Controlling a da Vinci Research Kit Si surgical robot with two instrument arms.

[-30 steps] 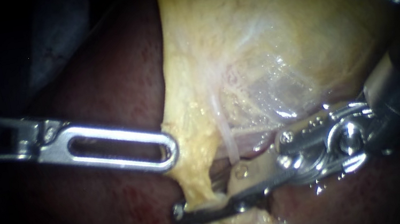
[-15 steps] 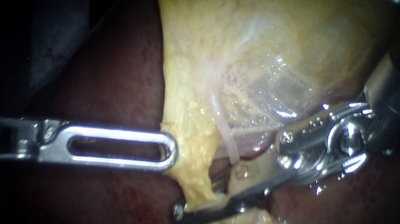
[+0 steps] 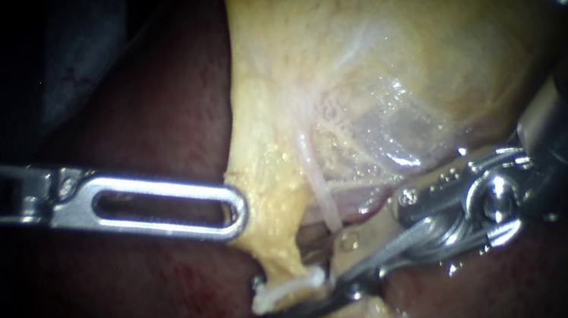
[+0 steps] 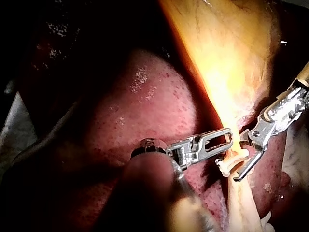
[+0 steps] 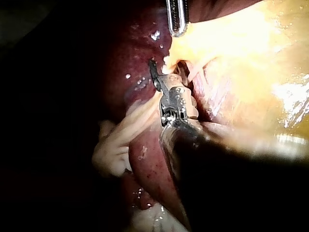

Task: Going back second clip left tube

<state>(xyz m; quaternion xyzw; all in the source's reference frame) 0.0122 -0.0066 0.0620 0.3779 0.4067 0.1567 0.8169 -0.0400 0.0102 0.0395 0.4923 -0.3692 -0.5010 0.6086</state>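
Both of my tools are bright steel. The left tool, a flat slotted loop, has its jaws pressed together, pinching the gallbladder's waxy yellow edge just above the clip. One stubby white clip crosses the left tube, a thin yellow strand over the wet, dark red liver. The right tool has its slim jaws spread, with the clip lying between them.
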